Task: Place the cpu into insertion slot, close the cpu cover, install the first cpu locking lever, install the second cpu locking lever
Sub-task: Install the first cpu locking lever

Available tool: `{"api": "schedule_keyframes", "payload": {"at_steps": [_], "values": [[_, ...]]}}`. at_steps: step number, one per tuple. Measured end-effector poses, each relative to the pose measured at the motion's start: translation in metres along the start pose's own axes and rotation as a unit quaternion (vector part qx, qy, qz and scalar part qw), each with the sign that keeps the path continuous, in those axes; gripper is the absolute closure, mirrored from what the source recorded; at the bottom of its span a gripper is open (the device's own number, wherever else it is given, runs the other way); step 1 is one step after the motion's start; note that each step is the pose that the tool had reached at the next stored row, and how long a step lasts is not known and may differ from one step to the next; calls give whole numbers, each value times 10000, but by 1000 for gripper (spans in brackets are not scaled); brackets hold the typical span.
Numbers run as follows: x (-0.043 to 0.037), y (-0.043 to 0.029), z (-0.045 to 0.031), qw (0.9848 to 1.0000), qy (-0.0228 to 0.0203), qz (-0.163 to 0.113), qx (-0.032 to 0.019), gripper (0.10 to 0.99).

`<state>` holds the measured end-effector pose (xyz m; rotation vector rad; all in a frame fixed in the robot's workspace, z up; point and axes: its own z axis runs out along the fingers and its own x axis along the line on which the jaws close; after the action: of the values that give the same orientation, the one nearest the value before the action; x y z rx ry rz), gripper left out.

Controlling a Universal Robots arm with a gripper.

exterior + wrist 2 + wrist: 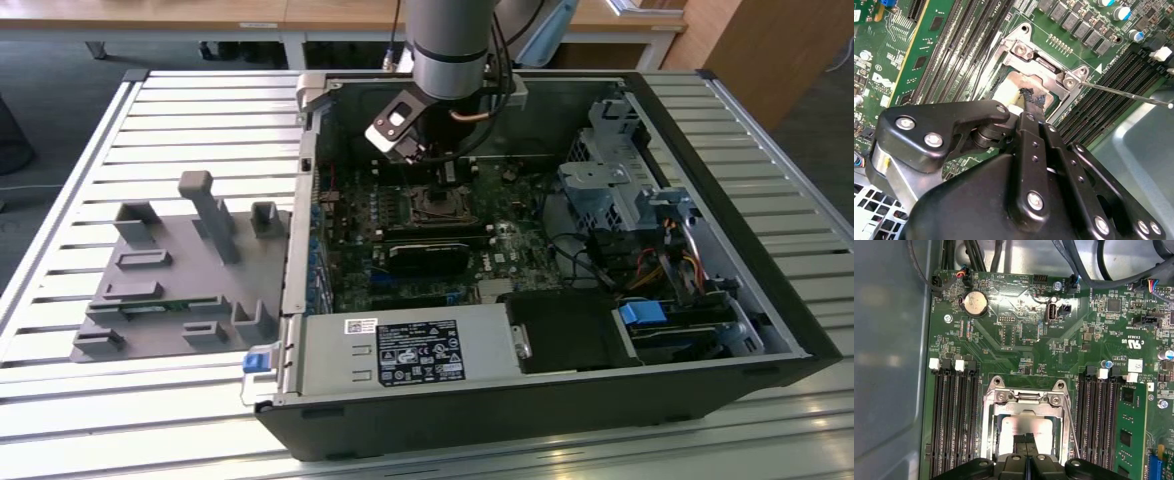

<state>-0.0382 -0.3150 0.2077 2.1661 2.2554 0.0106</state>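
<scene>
Slatted table (pixel 80 150) carries an open PC case (pixel 534 420), lying on its side. The arm (pixel 454 40) reaches down into the far half of the case. A grey fixture (pixel 174 270) sits on the table at the exterior view's left, apart from the case. The PSU (pixel 400 350) fills the near corner of the case.

The green board (pixel 1019 325) lies flat on the case floor, and memory slots (pixel 956 420) flank the socket area on both sides.

Gripper (pixel 447 178) hangs directly over the slot (pixel 438 205), in the far middle of the board. In both wrist views the fingers are pressed together with nothing pinched between them, gripper (pixel 1026 440) (pixel 1031 102).

The cover (pixel 990 425) lies down flat over the slot, hinge end with two screws on the side away from the gripper. In the second wrist view the cover (pixel 1036 62) frames a bright centre.

The cpu (pixel 1014 427) sits in the slot and shows through the cover's cut-out. The fingertips are right at its top face, near the middle of the cpu (pixel 1006 87). I can't tell whether they touch it or hover just above.

One lever (pixel 1124 93), a thin wire rod, starts at the cover's hinge corner and angles out over the memory slots, clear of the cover. In the first wrist view the lever (pixel 1070 425) runs just beside the cover's edge.
</scene>
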Motion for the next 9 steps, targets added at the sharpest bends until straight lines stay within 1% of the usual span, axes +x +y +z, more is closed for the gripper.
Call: {"api": "schedule_keyframes", "payload": {"at_steps": [9], "values": [[0,1,-25,10000,1,0,-1,980]]}}
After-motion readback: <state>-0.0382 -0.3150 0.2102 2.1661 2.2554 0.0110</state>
